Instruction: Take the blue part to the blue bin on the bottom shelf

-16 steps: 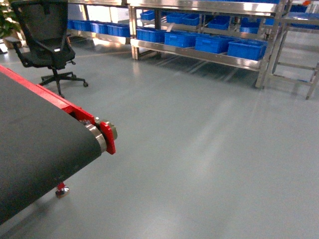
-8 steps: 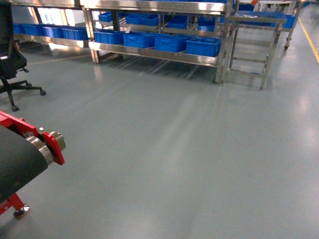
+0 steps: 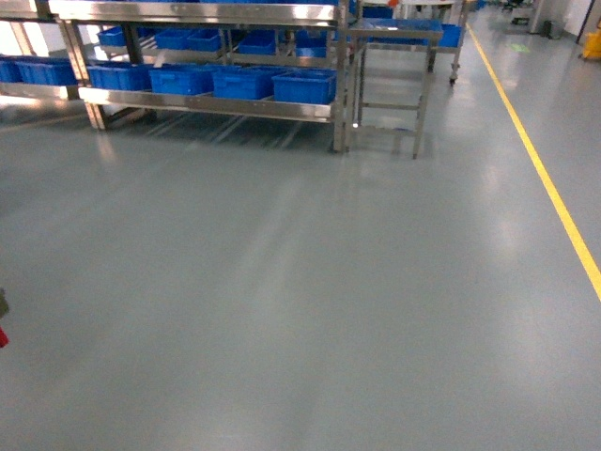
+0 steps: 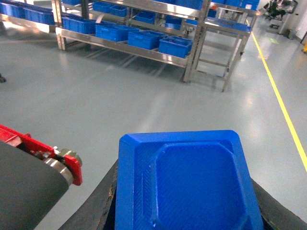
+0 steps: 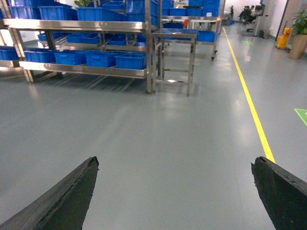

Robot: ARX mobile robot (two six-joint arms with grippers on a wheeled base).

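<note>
The left gripper (image 4: 187,225) clamps the blue part (image 4: 187,184) between its dark fingers; the right gripper (image 5: 175,196) stands spread wide with nothing between; across the grey floor (image 3: 300,282) the bottom shelf (image 3: 211,105) carries what look like blue bins (image 3: 303,86).

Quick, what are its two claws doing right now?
Left gripper: closed on the blue part.
Right gripper: open, holding nothing.

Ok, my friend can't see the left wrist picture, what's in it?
A blue part fills the bottom, held between the left gripper's dark fingers. Behind it are grey floor, a red conveyor end, and steel shelves with blue bins.
</note>
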